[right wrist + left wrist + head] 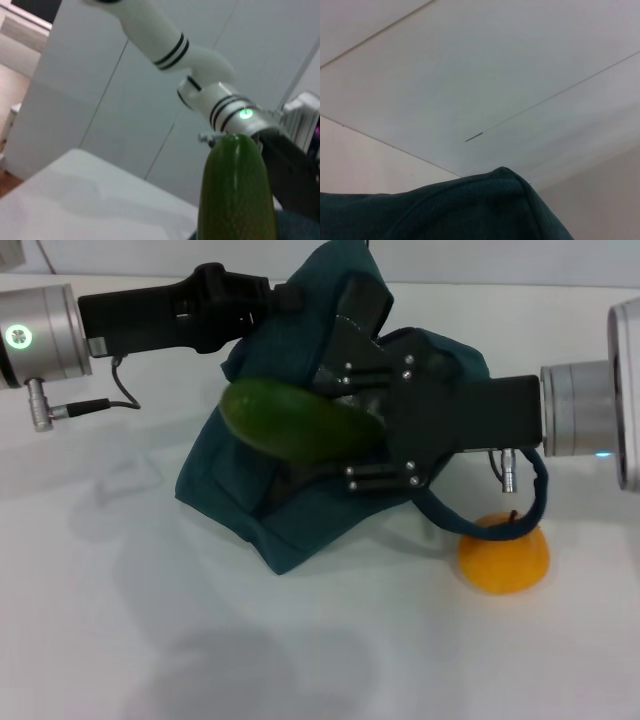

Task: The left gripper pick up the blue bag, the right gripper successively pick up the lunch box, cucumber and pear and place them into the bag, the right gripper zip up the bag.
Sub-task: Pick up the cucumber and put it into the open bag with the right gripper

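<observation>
the white table [300,660] has much open room in front of the blue bag [250,510], and also to the left of it; on the right side only the pear [504,553] lies on the table, near the bag's dark strap, which curves just above it.

the right end effector [345,425] comes from the right side, its black arm almost level, and it is closed on the cucumber [298,422]. the cucumber is held off the table, a little tilted, in front of the bag's upper part. in the right wrist view the cucumber [237,192] sticks out toward the left arm with its green ring.

the left end effector [285,295] reaches from the left, arm also nearly level, up to the top edge of the bag. the bag stands raised there, so it seems gripped, but the fingers are hidden by the cloth and i cannot tell how far they are open. the left wrist view shows only the bag's cloth [445,212].

the lunch box is not visible.
</observation>
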Robot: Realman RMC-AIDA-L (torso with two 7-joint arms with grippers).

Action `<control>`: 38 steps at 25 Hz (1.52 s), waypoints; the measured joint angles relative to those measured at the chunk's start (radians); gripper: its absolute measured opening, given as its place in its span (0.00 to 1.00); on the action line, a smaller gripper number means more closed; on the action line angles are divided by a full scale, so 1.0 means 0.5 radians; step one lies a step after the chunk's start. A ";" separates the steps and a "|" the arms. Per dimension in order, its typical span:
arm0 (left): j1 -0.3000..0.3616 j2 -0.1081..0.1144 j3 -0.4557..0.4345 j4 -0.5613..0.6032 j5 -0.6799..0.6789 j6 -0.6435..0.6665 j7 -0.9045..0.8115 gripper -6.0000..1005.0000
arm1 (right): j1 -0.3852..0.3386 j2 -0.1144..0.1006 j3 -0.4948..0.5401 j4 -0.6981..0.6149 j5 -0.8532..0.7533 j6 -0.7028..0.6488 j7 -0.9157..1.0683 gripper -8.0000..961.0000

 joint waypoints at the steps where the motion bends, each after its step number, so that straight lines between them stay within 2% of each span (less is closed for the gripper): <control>1: 0.001 0.001 -0.001 0.000 0.000 0.000 0.000 0.08 | -0.016 -0.001 -0.002 -0.018 -0.022 0.030 0.000 0.66; 5: 0.007 0.003 -0.001 -0.001 -0.001 0.000 -0.001 0.08 | -0.079 -0.001 -0.005 -0.098 -0.116 0.147 0.012 0.66; 12: 0.018 0.007 -0.005 0.000 -0.001 0.002 -0.001 0.08 | -0.271 0.001 -0.014 -0.391 -0.258 0.312 0.182 0.66; 16: 0.018 0.010 -0.002 -0.001 -0.001 0.005 -0.015 0.08 | -0.318 0.002 -0.017 -0.493 -0.375 0.363 0.239 0.66; 25: 0.017 0.015 -0.004 -0.001 -0.001 0.028 -0.022 0.08 | -0.302 0.007 -0.136 -0.806 -0.934 0.533 0.671 0.66; 38: 0.023 0.015 0.000 0.000 0.000 0.027 -0.023 0.08 | -0.159 0.001 -0.216 -0.831 -1.044 0.458 1.002 0.66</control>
